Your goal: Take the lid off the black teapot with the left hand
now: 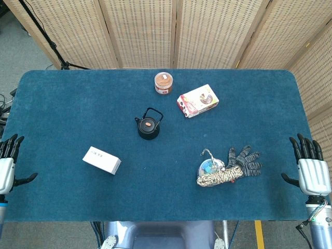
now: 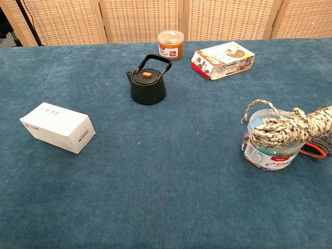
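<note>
**me:** Left hand (image 1: 7,166) is parked at my left edge of the tabletop (image 1: 62,114), fingers spread, holding nothing. Right hand (image 1: 311,167) is the same at the opposite edge.

**other:** so where's the teapot?

**me:** Black teapot (image 2: 148,85) sits mid-table toward the far side, well apart from both hands, handle up, lid (image 2: 147,76) on with its little orange knob. White box (image 2: 58,127) is nearer my left, a jar (image 2: 171,44) and a snack box (image 2: 223,60) behind it.
</note>
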Motion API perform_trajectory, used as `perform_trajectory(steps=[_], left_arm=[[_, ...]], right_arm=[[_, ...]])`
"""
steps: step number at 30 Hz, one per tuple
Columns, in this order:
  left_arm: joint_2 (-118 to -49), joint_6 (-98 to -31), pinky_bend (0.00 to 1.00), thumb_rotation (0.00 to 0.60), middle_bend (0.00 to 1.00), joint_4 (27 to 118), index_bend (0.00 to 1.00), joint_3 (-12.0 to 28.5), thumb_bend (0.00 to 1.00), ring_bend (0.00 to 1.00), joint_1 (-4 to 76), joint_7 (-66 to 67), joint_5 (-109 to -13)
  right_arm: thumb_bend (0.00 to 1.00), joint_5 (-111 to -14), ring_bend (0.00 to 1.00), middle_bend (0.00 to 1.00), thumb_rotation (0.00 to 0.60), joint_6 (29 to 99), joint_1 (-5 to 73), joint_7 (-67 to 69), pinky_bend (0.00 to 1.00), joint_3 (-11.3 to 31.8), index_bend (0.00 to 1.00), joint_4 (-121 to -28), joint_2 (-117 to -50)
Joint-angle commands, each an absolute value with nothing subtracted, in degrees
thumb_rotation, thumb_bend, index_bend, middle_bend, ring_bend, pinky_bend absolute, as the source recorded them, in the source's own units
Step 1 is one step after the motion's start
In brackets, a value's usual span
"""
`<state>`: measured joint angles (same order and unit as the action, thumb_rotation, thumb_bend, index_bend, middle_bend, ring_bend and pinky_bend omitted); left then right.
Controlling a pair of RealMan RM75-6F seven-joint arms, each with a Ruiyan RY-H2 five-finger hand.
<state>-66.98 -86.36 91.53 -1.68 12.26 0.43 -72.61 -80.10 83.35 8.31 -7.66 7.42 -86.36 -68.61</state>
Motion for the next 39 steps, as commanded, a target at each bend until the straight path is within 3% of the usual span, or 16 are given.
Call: perform_trajectory(steps=[1,10,15,18,28,33,39], left_arm=[[-67.22,-86.72,0.00,0.600,0.00,91.21,0.00,-1.28,0.04,0.00,11.67,0.56,-73.96],[-67.24,-85.47,0.00,0.600,0.00,91.76,0.00,0.06,0.04,0.00,12.14,0.18,-78.19],[-64.98,-79.61,0.00,0.600,0.00,94.27,0.02,3.05,0.08,0.00,17.93,-0.99,-81.96],[-64.64,-74.64,0.00,0.600,0.00,95.13,0.09,6.11,0.14,0.00,22.95,-0.68,-82.49],[-70.79,-56.48,0.00,0.600,0.00,94.99,0.39,15.78,0.36,0.00,39.72,17.80,-64.67],[-78.54,-52.73,0.00,0.600,0.00,88.92,0.42,18.02,0.38,0.00,47.40,25.67,-55.27],[-87.24,-49.49,0.00,0.600,0.00,79.45,0.42,17.95,0.39,0.00,53.57,28.98,-49.29]], right_arm=[[0.00,-80.99,0.00,0.00,0.600,83.94,7.99,-6.61,0.00,7.18,0.00,-85.82,-68.75],[0.00,-82.94,0.00,0.00,0.600,84.77,7.60,-4.55,0.00,6.58,0.00,-86.52,-67.98],[0.00,-82.82,0.00,0.00,0.600,84.30,7.71,-5.36,0.00,6.44,0.00,-86.74,-68.20],[0.00,-82.20,0.00,0.00,0.600,83.92,7.79,-6.17,0.00,6.60,0.00,-86.73,-68.39],[0.00,-78.85,0.00,0.00,0.600,81.04,8.53,-7.71,0.00,7.32,0.00,-84.96,-69.36],[0.00,-76.65,0.00,0.00,0.600,79.37,8.93,-8.20,0.00,7.87,0.00,-83.49,-69.87],[0.00,-74.22,0.00,0.00,0.600,77.63,9.29,-8.70,0.00,8.45,0.00,-82.09,-70.27]])
